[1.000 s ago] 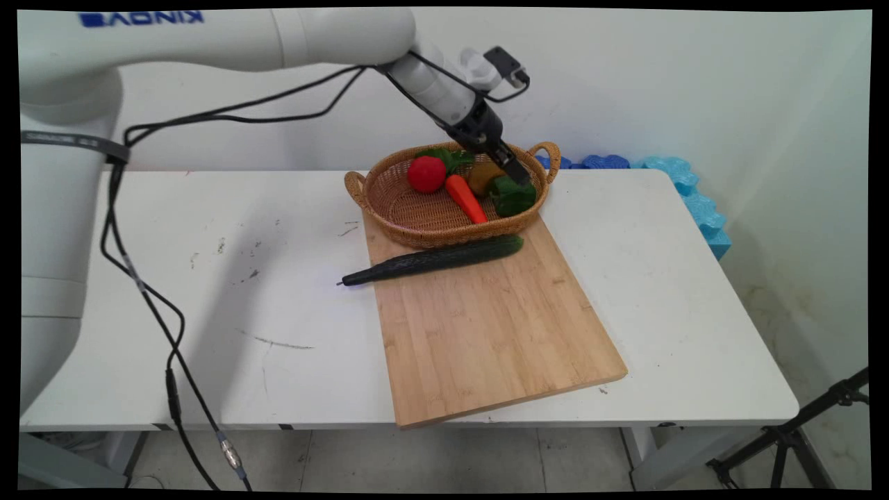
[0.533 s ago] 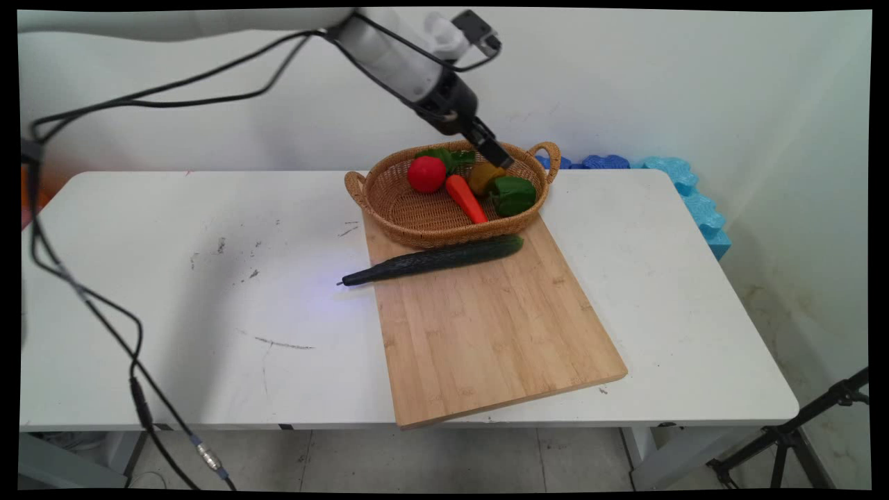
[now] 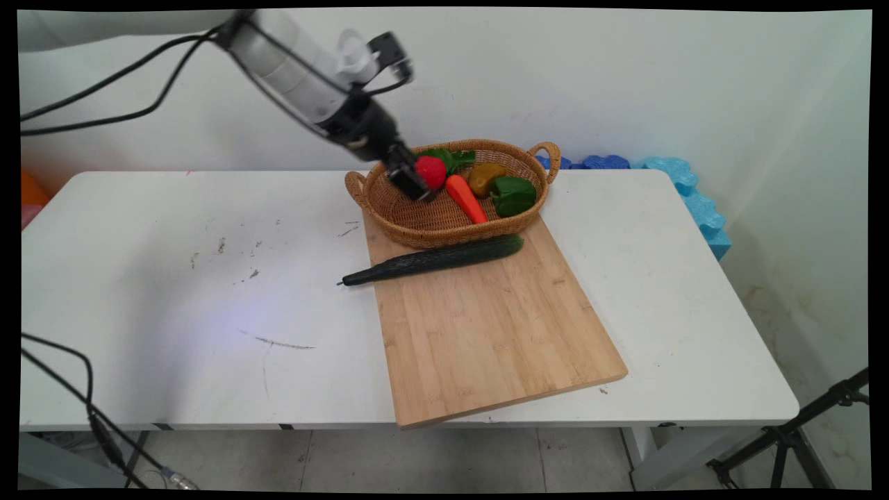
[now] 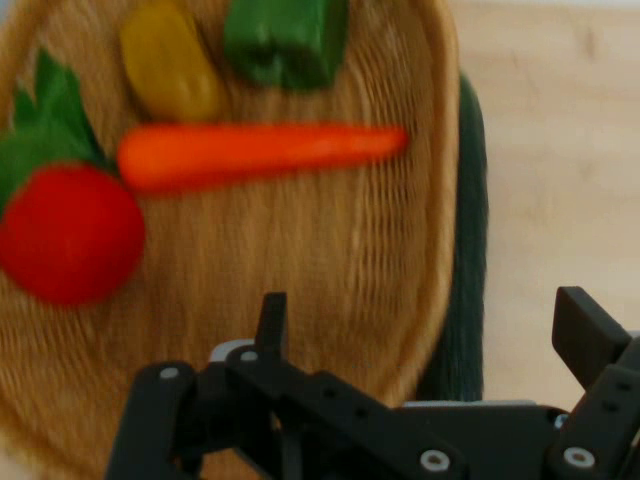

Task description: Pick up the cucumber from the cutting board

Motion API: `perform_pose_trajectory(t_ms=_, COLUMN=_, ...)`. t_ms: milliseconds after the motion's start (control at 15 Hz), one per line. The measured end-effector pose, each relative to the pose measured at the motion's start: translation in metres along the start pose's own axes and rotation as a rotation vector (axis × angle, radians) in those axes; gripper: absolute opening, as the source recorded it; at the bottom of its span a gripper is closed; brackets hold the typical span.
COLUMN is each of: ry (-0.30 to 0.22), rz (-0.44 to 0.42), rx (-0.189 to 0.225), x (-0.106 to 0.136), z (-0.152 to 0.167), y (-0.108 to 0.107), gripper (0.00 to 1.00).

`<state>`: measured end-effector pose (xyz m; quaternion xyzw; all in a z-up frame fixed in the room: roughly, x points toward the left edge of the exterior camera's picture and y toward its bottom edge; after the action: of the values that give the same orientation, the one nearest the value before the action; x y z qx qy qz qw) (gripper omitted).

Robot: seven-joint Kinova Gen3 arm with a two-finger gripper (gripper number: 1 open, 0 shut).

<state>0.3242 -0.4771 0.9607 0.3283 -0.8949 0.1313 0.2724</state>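
Note:
My gripper [image 3: 411,183] hangs over the left part of a wicker basket [image 3: 444,237], just left of a red tomato [image 3: 435,171]. In the hand view the gripper [image 4: 430,330] is open, with basket weave [image 4: 330,260], the basket's rim, the cucumber and the cutting board in view between its fingers. The basket also holds an orange carrot [image 3: 465,198], a yellow pepper [image 3: 484,178], a green pepper [image 3: 515,194] and a leafy green [image 3: 451,157]. The hand view shows the tomato [image 4: 70,235], carrot [image 4: 260,155], yellow pepper [image 4: 170,70] and green pepper [image 4: 285,35] above the fingers.
A long dark cucumber [image 3: 434,259] lies across the far end of a wooden cutting board [image 3: 486,326], against the basket's front. Blue foam [image 3: 687,187] lines the table's far right corner. A black tripod [image 3: 799,430] stands on the floor at right.
The gripper rose off the peppers at the basket's right side, swung left and is now over the basket's left part beside the tomato. The vegetables have not moved.

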Motion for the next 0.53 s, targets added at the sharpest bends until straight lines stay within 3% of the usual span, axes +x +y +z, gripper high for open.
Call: perform_pose_trajectory(t_ms=533, ry=-0.119, rz=0.041, rx=-0.031, x=-0.08, z=-0.009, y=0.003, gripper=1.0)
